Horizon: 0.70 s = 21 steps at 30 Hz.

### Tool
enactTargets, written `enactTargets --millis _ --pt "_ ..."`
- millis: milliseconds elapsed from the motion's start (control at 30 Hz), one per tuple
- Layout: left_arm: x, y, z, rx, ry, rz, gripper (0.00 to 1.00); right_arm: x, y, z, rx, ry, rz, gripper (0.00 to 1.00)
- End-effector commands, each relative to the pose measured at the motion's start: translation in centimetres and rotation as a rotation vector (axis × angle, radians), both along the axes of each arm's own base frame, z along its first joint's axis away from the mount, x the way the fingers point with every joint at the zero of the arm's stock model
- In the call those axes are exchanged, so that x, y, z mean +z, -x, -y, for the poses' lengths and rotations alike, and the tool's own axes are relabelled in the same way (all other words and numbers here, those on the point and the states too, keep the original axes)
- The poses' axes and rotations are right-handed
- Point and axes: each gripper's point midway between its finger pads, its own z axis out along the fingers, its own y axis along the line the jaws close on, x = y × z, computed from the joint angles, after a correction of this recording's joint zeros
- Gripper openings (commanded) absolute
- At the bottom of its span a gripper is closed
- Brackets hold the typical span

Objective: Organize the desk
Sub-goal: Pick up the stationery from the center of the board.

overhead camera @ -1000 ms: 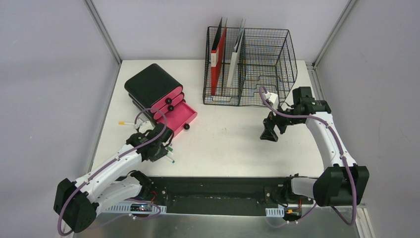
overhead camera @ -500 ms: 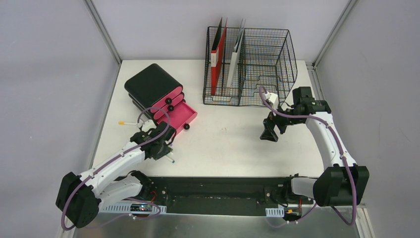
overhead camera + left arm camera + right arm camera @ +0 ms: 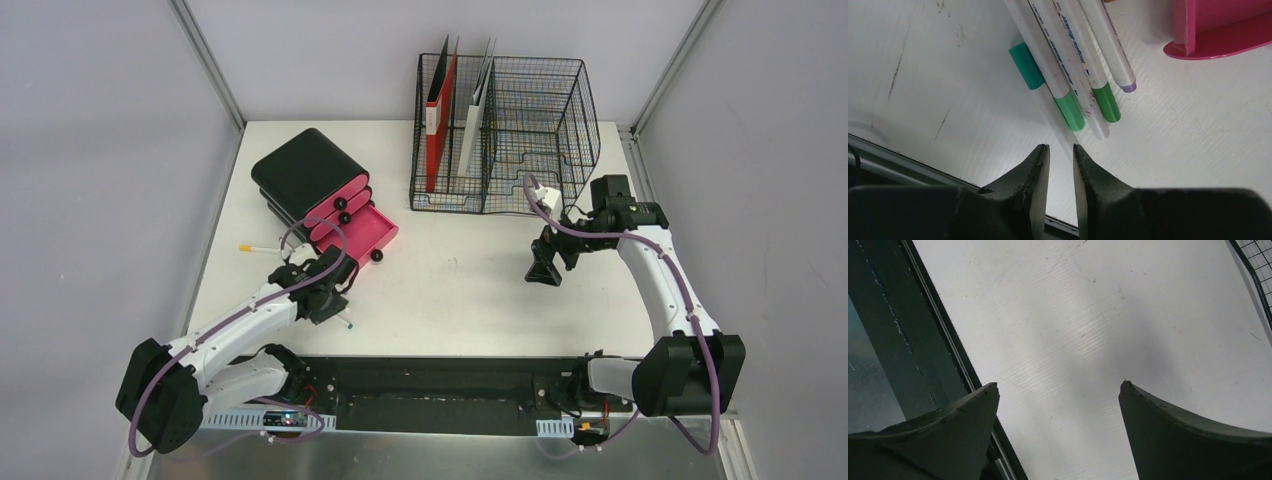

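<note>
Left jaws around teal-capped pen (image 3: 1027, 67)

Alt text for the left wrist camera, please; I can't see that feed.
The left gripper is closed on the white barrel of a teal-capped pen over the white desk. Just beyond it lie several more pens, two with green ends and one purple-tipped. A pink drawer shows at top right.

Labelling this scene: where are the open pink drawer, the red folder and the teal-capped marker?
open pink drawer (image 3: 366, 233), top view, inside floor.
red folder (image 3: 437, 155), top view, red side.
teal-capped marker (image 3: 1026, 65), left wrist view, cap.
</note>
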Motion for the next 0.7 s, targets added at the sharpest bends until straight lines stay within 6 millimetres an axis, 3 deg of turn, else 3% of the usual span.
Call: enactTargets --millis 0,667 --pt "-0.2 -0.2 0.0 0.019 0.01 0.009 0.24 0.4 -0.1 -0.1 0.017 -0.013 0.025 0.93" --pt "-1.8 0.2 0.2 0.04 0.003 -0.039 0.22 0.5 0.1 -0.1 0.024 -0.014 0.021 0.94"
